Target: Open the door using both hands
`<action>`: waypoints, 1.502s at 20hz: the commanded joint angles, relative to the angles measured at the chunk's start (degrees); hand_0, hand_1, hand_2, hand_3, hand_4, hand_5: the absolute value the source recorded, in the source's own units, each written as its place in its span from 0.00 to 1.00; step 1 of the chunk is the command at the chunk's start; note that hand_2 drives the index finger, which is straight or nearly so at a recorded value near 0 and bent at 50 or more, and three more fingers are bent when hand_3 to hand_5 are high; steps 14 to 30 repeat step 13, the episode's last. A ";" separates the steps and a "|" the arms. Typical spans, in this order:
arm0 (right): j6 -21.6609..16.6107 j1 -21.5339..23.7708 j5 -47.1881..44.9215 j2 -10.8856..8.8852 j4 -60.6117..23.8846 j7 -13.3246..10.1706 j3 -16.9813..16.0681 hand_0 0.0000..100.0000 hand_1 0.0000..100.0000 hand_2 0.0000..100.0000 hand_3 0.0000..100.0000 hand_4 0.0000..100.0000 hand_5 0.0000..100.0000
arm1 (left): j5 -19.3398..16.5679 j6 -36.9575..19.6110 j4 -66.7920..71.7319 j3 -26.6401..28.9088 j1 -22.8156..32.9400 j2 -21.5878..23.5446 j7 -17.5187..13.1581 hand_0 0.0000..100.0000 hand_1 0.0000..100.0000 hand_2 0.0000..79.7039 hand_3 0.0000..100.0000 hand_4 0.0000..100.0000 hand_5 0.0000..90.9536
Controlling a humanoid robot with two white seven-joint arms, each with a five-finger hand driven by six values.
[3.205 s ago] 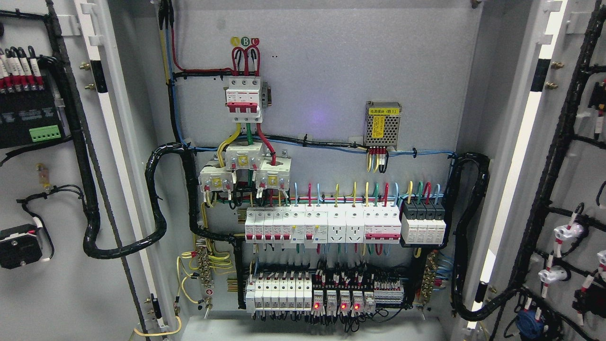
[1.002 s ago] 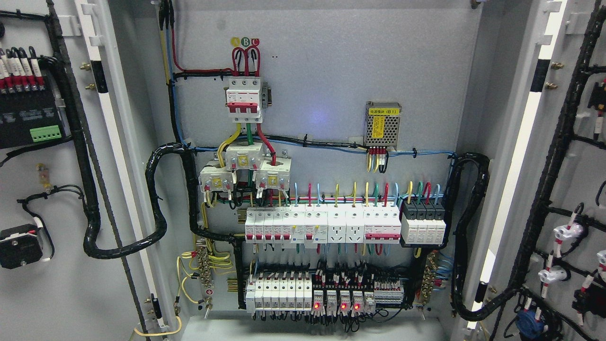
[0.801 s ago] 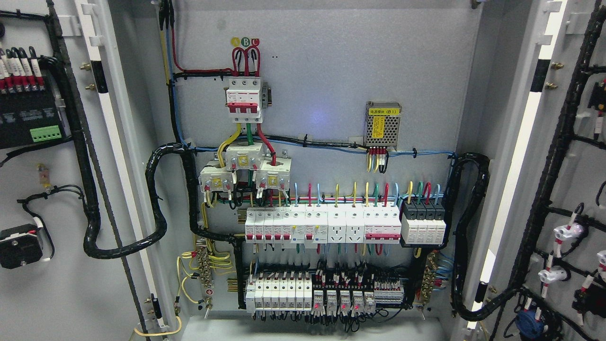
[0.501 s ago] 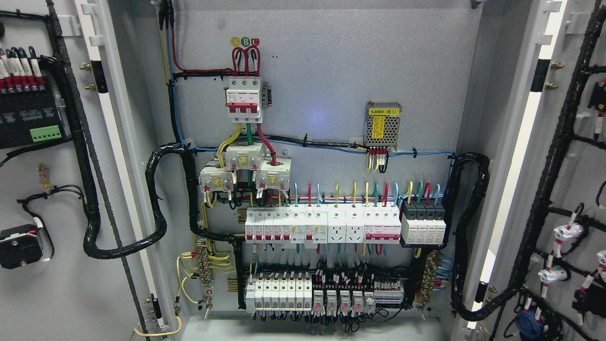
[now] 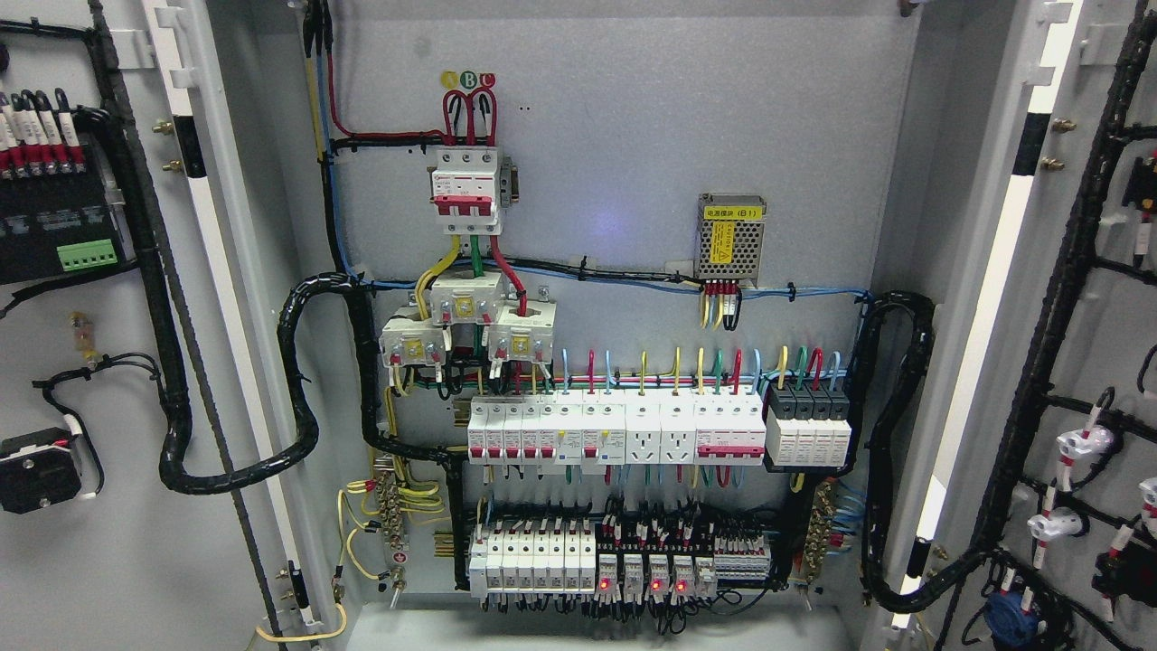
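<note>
In the head view, at the open cabinet:

Doors: left door (image 5: 108,380) and right door (image 5: 1085,344) both stand swung wide, inner faces turned to the camera; the task's opening looks complete, judging from how they lie.

Hands: neither hand nor arm shows in the picture; I cannot tell whether fingers are apart or together.

Interior: back panel (image 5: 633,136) carries the main breaker (image 5: 465,185), a small power supply (image 5: 730,237), a row of white breakers (image 5: 624,432) and a lower relay row (image 5: 651,565) with red lamps lit.

Cabling: thick black harness (image 5: 298,380) loops from the left door into the cabinet; a second harness (image 5: 890,434) loops to the right door.

Risk, live parts: lit lamps suggest the panel is energised; any reach inward with a metal finger could bridge terminals.

Risk, harness strain: pushing either door wider could pull its loop taut and stress the ties.

Risk, door drift: nothing visibly props the doors; an unheld door could swing back.

Risk, door fittings: the black module (image 5: 54,226) and white connectors (image 5: 1080,443) on the door faces could be knocked by an arm coming in from the edge.
</note>
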 commanded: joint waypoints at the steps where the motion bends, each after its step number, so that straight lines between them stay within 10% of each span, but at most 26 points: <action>1: 0.34 -1.18 1.93 2.23 7.15 -2.62 0.10 0.00 0.00 0.00 0.00 0.00 0.00 | -2.78 2.17 5.96 -0.24 -0.82 -2.60 1.42 0.00 0.00 0.00 0.00 0.00 0.00; 13: 4.03 -1.88 2.72 3.55 8.91 -8.33 0.10 0.00 0.00 0.00 0.00 0.00 0.00 | -4.01 4.28 5.35 0.02 -2.40 -2.51 2.83 0.00 0.00 0.00 0.00 0.00 0.00; 30: 4.03 -1.88 2.72 3.55 8.91 -8.33 0.10 0.00 0.00 0.00 0.00 0.00 0.00 | -4.01 4.28 5.35 0.02 -2.40 -2.51 2.83 0.00 0.00 0.00 0.00 0.00 0.00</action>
